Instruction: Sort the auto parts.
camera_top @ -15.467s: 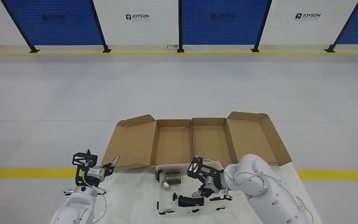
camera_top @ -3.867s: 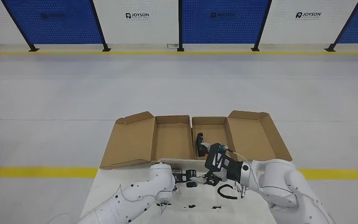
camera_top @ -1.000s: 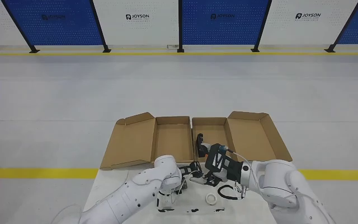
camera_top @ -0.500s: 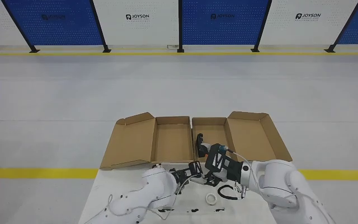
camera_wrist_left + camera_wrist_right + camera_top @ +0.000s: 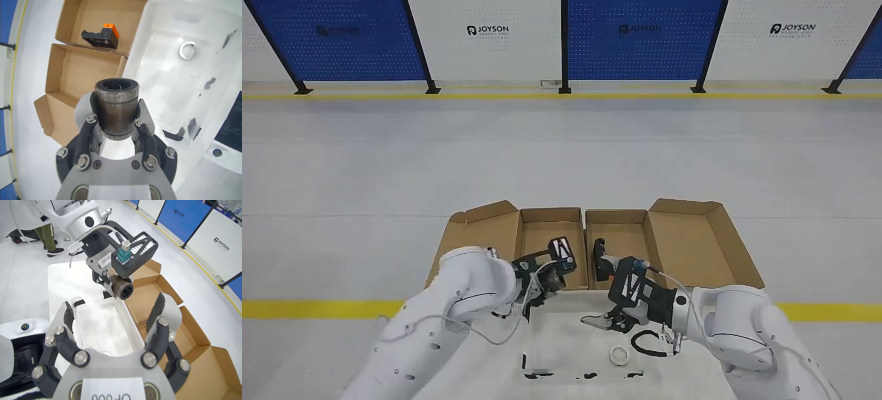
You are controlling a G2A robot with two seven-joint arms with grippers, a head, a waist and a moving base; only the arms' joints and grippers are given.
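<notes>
My left gripper (image 5: 115,103) is shut on a dark metal cylinder (image 5: 116,106), a hollow sleeve held on its side off the table. In the top view the left gripper (image 5: 545,277) hangs by the front edge of the cardboard box's (image 5: 552,255) left compartment. From the right wrist view the cylinder (image 5: 122,289) pokes out of that gripper, above the box edge. My right gripper (image 5: 113,313) is open with nothing between its fingers, over the white tray (image 5: 130,321). A black and orange part (image 5: 102,37) lies in the right compartment. A white ring (image 5: 187,50) lies in the tray.
The white tray (image 5: 542,345) stands in front of the box and holds small black scraps (image 5: 173,132) near its close end. The box flaps (image 5: 707,240) fold outward on both sides. The right arm (image 5: 722,320) lies along the tray's right side.
The left arm has lifted out of the tray and swung back toward the left box compartment, carrying the metal cylinder. The right arm has stayed put.
</notes>
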